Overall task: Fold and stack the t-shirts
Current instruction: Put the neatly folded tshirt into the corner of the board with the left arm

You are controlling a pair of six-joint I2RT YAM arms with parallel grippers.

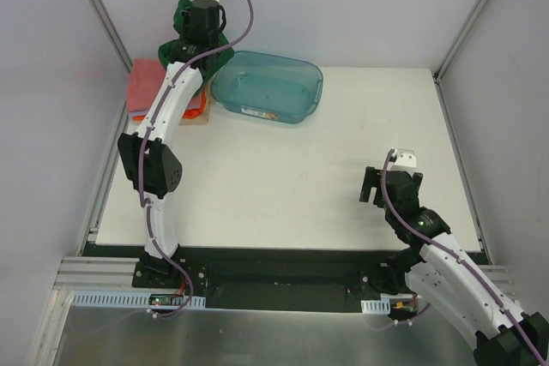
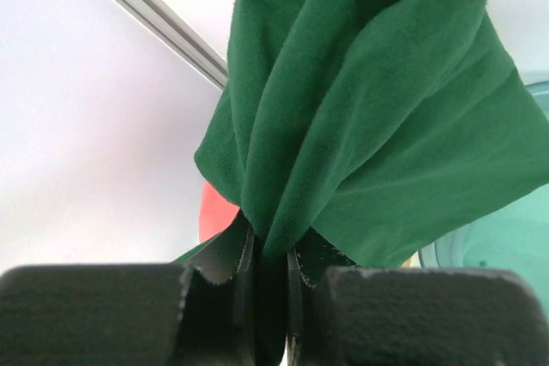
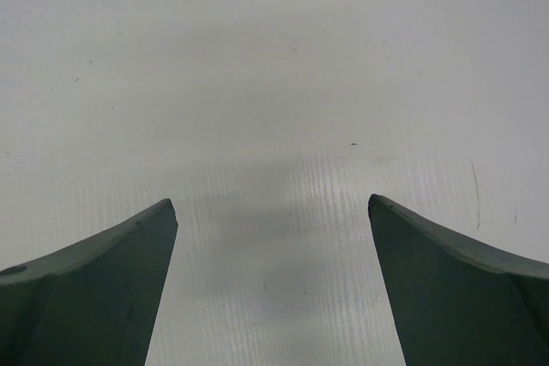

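The left tool (image 2: 271,250) is clamped on a gathered fold of the bunched dark green cloth t-shirt (image 2: 369,126) at the far left corner, just by the folded salmon-pink and orange shirt stack (image 1: 140,83), probably to carry it. The right tool (image 3: 273,229) hangs wide open and empty above the white surface (image 3: 274,57).

The green shirt (image 2: 369,126) is a deep, plain green with no print, the pink shirt (image 1: 141,83) is a soft salmon, and the orange shirt (image 1: 196,111) shows only as a bright strip. The bin (image 1: 268,85) is see-through teal and the counter (image 1: 283,177) plain white. The left arm (image 1: 167,109) and right arm (image 1: 455,272) are white with black joints and purple cables (image 1: 244,6); the left hand (image 2: 270,255) is black, the right hand (image 3: 273,212) dark grey.
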